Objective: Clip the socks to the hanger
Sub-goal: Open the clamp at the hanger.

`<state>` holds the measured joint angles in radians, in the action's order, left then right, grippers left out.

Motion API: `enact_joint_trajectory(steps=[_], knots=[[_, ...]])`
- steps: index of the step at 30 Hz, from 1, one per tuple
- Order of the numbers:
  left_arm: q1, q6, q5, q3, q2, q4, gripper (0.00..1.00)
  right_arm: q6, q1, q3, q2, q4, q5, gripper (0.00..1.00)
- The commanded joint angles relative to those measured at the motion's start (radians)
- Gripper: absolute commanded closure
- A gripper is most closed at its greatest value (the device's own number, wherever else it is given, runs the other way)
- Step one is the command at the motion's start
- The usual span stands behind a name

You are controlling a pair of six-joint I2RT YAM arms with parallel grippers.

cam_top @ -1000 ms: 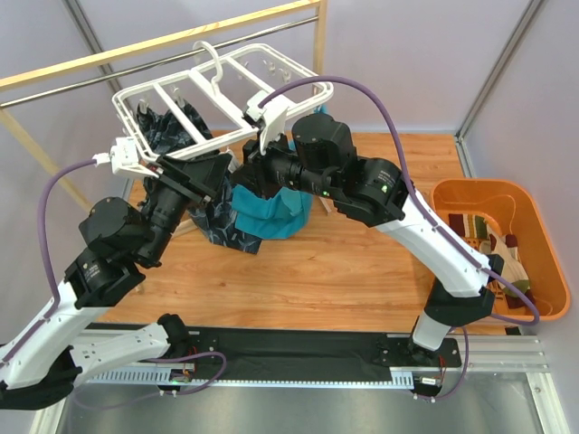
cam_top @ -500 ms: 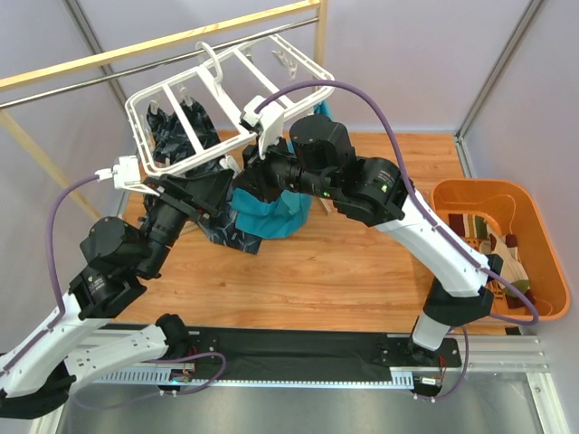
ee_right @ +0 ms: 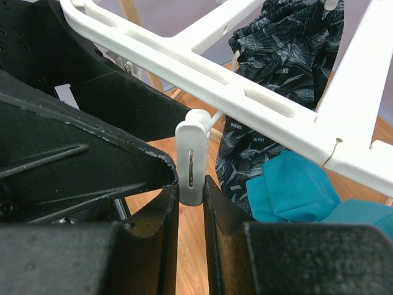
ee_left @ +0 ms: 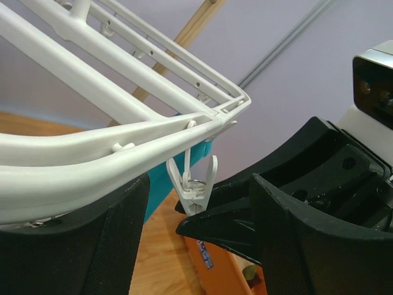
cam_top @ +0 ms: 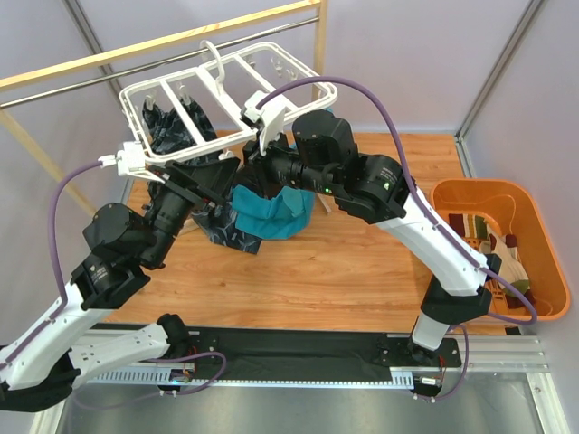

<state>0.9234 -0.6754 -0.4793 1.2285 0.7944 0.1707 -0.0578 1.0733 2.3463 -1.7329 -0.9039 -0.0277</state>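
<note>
Lilac-grey walls enclose a wooden tabletop (cam_top: pixel 326 271), and a wooden rack with metal rail (cam_top: pixel 136 54) crosses the rear.

Left arm: raised steeply with the elbow bent. The left gripper (cam_top: pixel 210 174) sits just under the near left part of the large white plastic rectangular drying hanger (ee_left: pixel 73 166). Its jaws stand apart, with one finger directly below the frame bar.

Right arm: arched high from its base and reaching leftward. The right gripper (ee_right: pixel 190 193) sits under the hanger's near edge, jaws closed on a small white plastic clip (ee_right: pixel 190 153) that dangles from the frame.

Hanger: its hook is up at the rail, with rounded corners and several crossbars. A dark navy patterned cloth (ee_right: pixel 276 49) and a teal cloth (ee_right: pixel 288 190) hang beneath it.

Small beige-and-maroon socks (cam_top: pixel 488 240): heaped in an orange plastic bin (cam_top: pixel 470 188) at the table's right side, well apart from the hanger.
</note>
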Motion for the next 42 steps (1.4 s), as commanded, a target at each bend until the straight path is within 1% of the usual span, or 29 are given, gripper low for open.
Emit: enact_joint_trajectory(steps=[1,2,3,11,15,17,18,21,27,28,29,35,42], knots=[[0.003,-0.058,-0.014,0.058,0.04,0.068,0.28,0.024,0.016,0.028,0.002,-0.067,-0.069,1.0],[0.003,-0.096,-0.03,0.096,0.048,0.138,0.3,0.029,0.016,0.024,0.007,-0.064,-0.071,1.0],[0.003,-0.111,-0.038,0.109,0.054,0.159,0.3,0.029,0.017,0.018,0.01,-0.056,-0.071,1.0],[0.003,-0.164,-0.077,0.158,0.072,0.237,0.37,0.055,0.016,0.059,-0.008,-0.081,-0.061,1.0],[0.003,-0.156,-0.079,0.157,0.077,0.239,0.37,0.053,0.017,0.067,-0.017,-0.095,-0.063,1.0],[0.003,-0.125,-0.076,0.141,0.075,0.208,0.37,0.055,0.019,0.071,-0.019,-0.098,-0.072,1.0],[0.003,-0.115,-0.073,0.137,0.074,0.198,0.37,0.081,0.019,0.076,-0.022,-0.101,-0.084,1.0],[0.003,-0.09,-0.07,0.129,0.075,0.181,0.41,0.082,0.02,0.08,-0.028,-0.105,-0.095,1.0],[0.003,-0.085,-0.039,0.126,0.071,0.168,0.45,0.096,0.02,0.077,-0.024,-0.101,-0.112,1.0],[0.003,-0.092,-0.036,0.127,0.069,0.173,0.49,0.098,0.022,0.071,-0.024,-0.099,-0.115,1.0],[0.003,-0.099,-0.038,0.126,0.066,0.179,0.5,0.099,0.02,0.068,-0.022,-0.092,-0.117,1.0],[0.003,-0.11,-0.05,0.109,0.039,0.164,0.52,0.098,0.022,0.054,-0.013,-0.076,-0.133,1.0],[0.003,-0.098,-0.005,0.129,0.058,0.168,0.51,0.107,0.02,0.074,-0.019,-0.099,-0.163,1.0]])
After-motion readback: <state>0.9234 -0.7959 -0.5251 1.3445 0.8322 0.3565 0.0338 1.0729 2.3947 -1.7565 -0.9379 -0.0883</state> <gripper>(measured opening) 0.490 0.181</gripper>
